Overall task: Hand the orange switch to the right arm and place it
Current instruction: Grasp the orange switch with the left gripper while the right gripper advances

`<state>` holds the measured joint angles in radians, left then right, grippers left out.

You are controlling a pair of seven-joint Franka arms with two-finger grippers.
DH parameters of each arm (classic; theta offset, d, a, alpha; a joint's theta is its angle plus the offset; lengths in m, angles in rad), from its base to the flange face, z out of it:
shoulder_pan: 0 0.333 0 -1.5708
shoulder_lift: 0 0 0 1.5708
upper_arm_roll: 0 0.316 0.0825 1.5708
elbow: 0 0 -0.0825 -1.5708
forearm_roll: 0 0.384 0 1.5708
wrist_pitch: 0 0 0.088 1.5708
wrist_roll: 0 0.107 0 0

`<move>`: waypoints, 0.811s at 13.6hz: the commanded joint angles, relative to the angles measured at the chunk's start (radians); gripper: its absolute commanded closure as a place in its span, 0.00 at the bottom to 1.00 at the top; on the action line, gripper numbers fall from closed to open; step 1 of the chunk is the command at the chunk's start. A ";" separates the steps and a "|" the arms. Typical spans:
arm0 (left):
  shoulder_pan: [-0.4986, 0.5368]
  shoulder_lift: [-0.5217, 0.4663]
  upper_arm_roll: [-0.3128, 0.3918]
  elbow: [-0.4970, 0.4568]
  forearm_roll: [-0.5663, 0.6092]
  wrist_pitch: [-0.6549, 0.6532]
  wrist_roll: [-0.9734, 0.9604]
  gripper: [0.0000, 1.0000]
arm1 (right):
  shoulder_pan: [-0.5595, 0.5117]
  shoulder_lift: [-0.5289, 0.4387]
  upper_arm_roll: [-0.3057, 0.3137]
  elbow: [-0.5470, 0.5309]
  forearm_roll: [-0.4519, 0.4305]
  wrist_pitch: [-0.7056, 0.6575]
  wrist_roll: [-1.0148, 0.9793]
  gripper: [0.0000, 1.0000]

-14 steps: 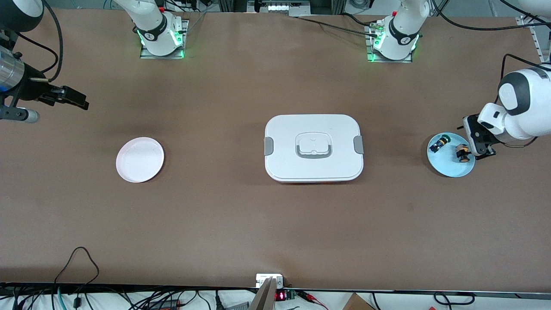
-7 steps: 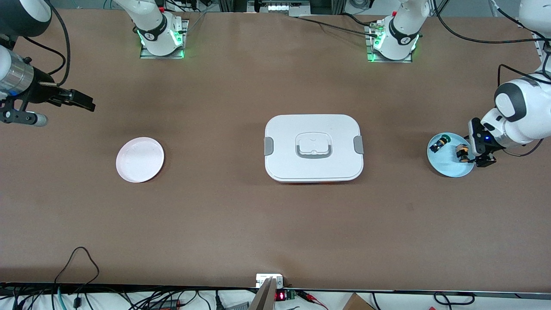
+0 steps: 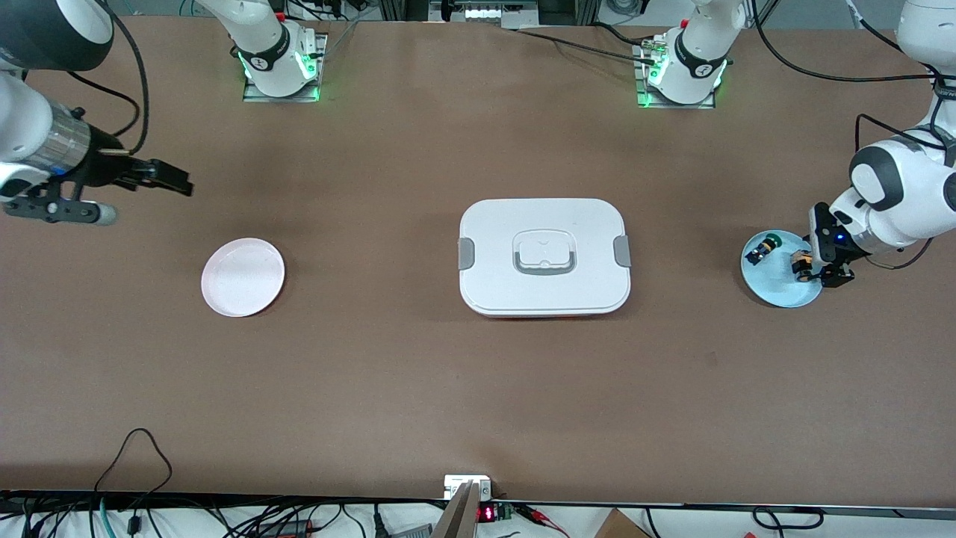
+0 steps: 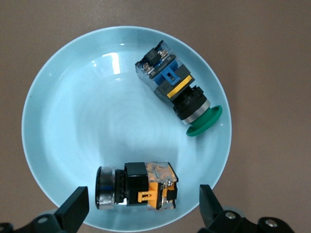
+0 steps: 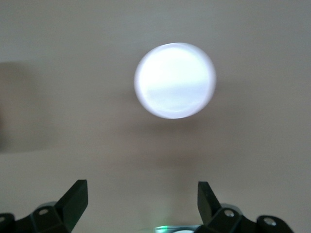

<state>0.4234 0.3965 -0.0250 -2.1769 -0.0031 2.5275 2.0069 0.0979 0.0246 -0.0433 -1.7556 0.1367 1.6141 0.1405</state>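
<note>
The orange switch (image 3: 801,265) lies on its side on a light blue plate (image 3: 780,293) at the left arm's end of the table. In the left wrist view the switch (image 4: 141,187) shows a black body with orange parts. My left gripper (image 3: 824,258) is open just above the plate's edge. Its fingers (image 4: 73,211) stand either side of the switch without touching it. A green-capped switch (image 4: 177,92) lies on the same plate (image 4: 73,121). My right gripper (image 3: 170,179) is open and empty over bare table at the right arm's end.
A pink plate (image 3: 243,276) lies at the right arm's end and shows in the right wrist view (image 5: 175,80). A white lidded box (image 3: 544,256) stands mid-table. The green-capped switch (image 3: 763,246) lies close beside the orange one.
My left gripper has come down and closer to the orange switch on the blue plate. My right gripper has moved toward the middle of the table.
</note>
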 commanded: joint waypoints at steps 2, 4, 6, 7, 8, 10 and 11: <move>0.014 0.019 -0.007 0.002 -0.008 0.025 0.029 0.00 | 0.006 0.032 -0.006 0.021 0.219 -0.005 -0.045 0.00; 0.014 0.033 -0.009 0.008 -0.009 0.027 0.029 0.00 | 0.003 0.049 -0.006 0.012 0.355 0.004 -0.100 0.00; 0.014 0.048 -0.009 0.008 -0.012 0.046 0.029 0.00 | 0.006 0.066 -0.006 0.010 0.511 0.004 -0.156 0.00; 0.014 0.048 -0.009 0.009 -0.012 0.047 0.029 0.00 | 0.011 0.072 -0.006 0.007 0.587 0.004 -0.174 0.00; 0.014 0.048 -0.009 0.009 -0.012 0.048 0.029 0.00 | 0.019 0.074 -0.006 -0.005 0.656 0.006 -0.197 0.00; 0.014 0.051 -0.010 0.011 -0.011 0.048 0.030 0.10 | 0.034 0.098 -0.004 -0.025 0.824 0.004 -0.248 0.00; 0.014 0.054 -0.010 0.011 -0.011 0.053 0.041 0.16 | 0.037 0.115 -0.004 -0.036 0.912 0.004 -0.286 0.00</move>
<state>0.4248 0.4410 -0.0258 -2.1765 -0.0035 2.5703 2.0086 0.1239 0.1166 -0.0435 -1.7712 0.9222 1.6192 -0.0791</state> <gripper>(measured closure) 0.075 0.000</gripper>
